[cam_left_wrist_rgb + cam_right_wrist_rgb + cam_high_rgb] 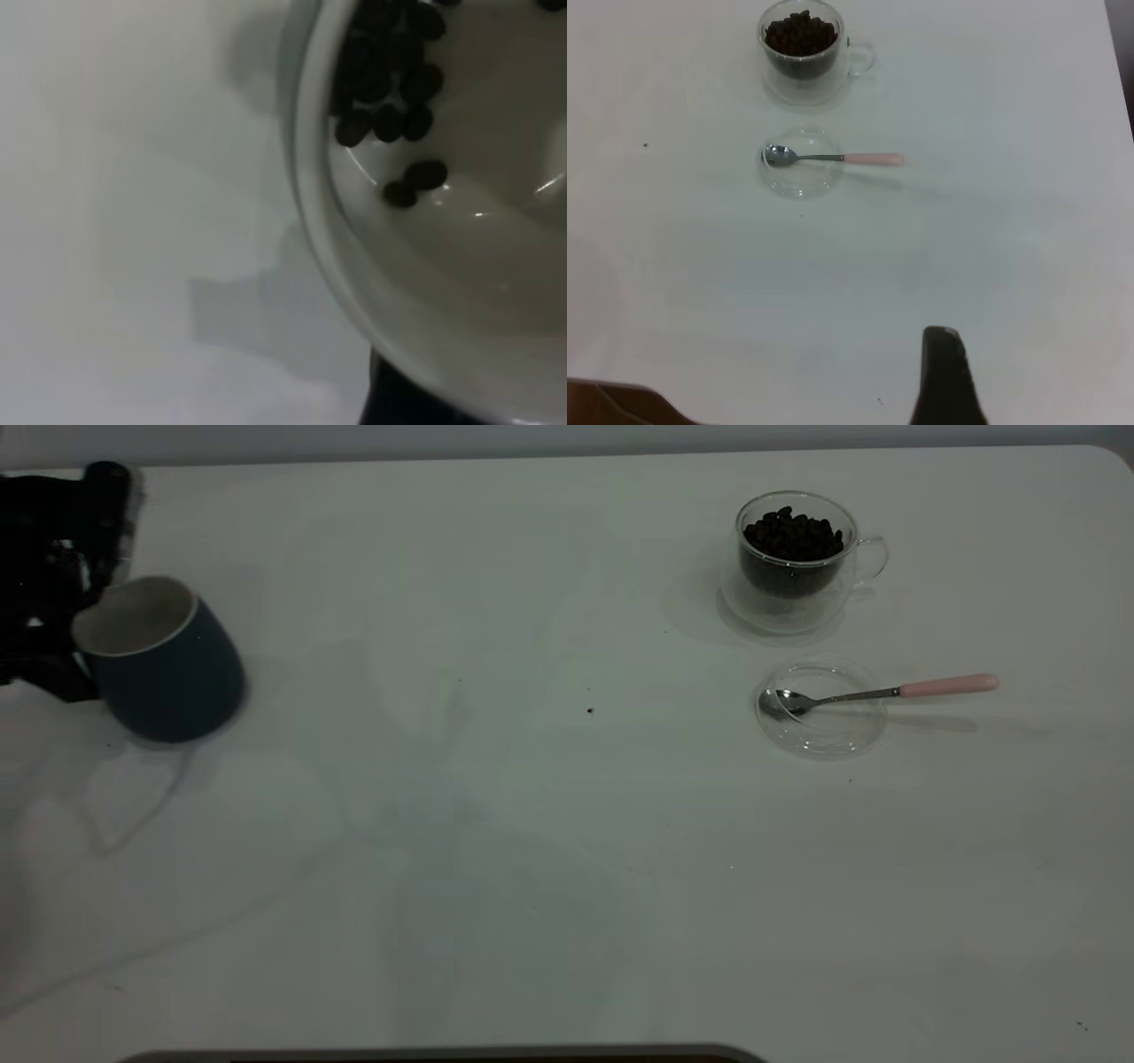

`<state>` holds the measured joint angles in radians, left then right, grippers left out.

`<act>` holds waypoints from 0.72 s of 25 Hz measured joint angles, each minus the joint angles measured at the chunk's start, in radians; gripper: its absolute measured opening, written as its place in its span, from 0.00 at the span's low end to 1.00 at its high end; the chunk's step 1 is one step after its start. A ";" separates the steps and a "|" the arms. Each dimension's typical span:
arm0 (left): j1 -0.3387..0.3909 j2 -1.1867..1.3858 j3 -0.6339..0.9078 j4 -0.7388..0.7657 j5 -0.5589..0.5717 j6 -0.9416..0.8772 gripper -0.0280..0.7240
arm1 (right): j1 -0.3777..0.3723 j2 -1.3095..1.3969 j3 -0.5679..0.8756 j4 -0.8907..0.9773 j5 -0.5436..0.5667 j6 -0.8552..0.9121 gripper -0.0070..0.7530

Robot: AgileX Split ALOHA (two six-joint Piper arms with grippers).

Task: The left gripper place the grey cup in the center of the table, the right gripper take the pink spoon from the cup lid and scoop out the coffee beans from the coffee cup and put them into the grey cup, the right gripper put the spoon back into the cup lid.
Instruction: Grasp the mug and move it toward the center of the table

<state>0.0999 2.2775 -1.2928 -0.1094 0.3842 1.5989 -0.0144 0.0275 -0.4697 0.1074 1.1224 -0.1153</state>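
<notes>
The left gripper (75, 615) holds the tilted grey cup (164, 660) by its rim at the table's (532, 824) left edge, its jaws closed on it; a few beans (390, 97) lie inside

Spreads wide and white: a desk (532, 886), matte, crossed by faint grey shadows. Ends at a rounded far corner (1114, 459), with a strip of pale grey wall (532, 437) behind. Carries a few dark specks: one near the middle (590, 710), one further to the right (850, 781), one close to the near right edge (1083, 1026). Borders a dark curved rim (443, 1055) at the near side. Shows, from the right wrist view, a brown patch (602, 403) beyond one edge.
</notes>
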 joint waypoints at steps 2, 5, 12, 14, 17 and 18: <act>-0.027 0.005 0.000 0.000 -0.020 0.001 0.70 | 0.000 0.000 0.000 0.000 0.000 0.000 0.74; -0.073 0.013 0.000 0.000 -0.048 0.002 0.70 | 0.000 0.000 0.000 0.000 0.000 0.000 0.74; -0.200 0.051 -0.061 -0.062 -0.045 -0.046 0.65 | 0.000 0.000 0.000 0.000 0.000 0.000 0.74; -0.235 0.067 -0.091 -0.072 -0.040 -0.076 0.65 | 0.000 0.000 0.000 0.000 0.000 0.000 0.74; -0.280 0.095 -0.142 -0.076 -0.010 -0.132 0.64 | 0.000 0.000 0.000 0.000 0.000 0.000 0.74; -0.296 0.106 -0.162 -0.076 0.004 -0.152 0.64 | 0.000 0.000 0.000 0.000 0.000 0.000 0.74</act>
<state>-0.1965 2.3840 -1.4547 -0.1858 0.3878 1.4474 -0.0144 0.0275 -0.4697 0.1074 1.1224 -0.1153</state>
